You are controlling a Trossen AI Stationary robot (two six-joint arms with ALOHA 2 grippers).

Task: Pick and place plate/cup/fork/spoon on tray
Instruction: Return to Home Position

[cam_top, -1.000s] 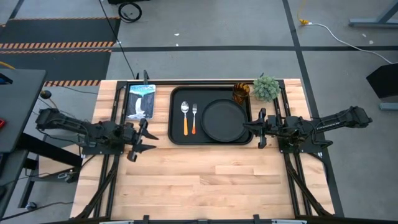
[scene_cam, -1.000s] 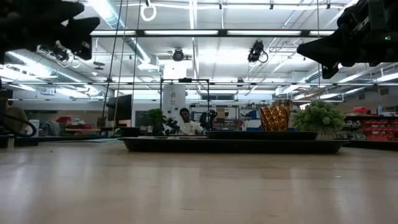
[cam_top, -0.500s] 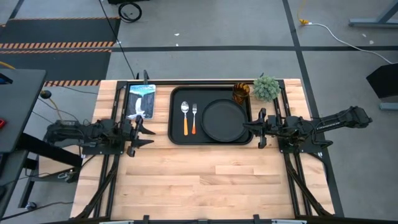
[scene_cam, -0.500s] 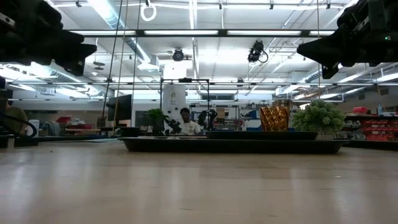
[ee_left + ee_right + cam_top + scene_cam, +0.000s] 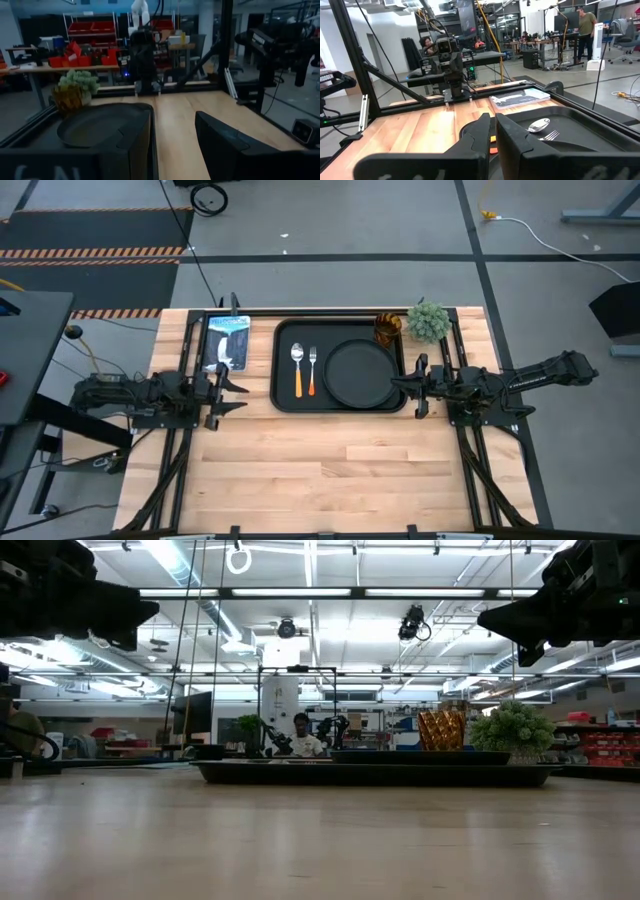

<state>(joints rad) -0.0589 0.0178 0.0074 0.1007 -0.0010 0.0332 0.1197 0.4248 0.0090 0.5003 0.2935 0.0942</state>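
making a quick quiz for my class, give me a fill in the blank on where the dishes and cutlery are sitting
1. The spoon and fork lie side by side on the ____.
2. The round plate lies on the tray to the ____ of the fork.
3. The amber cup stands next to the small green ____.
4. The left tool holds ____.

Missing words: tray; right; plant; nothing

It was a robotics lab or workshop: far shelves [image 5: 90,30] held red parts bins [image 5: 102,26], ceiling strip lights [image 5: 300,592] ran overhead, and workbenches crowded with equipment stood beyond the table.
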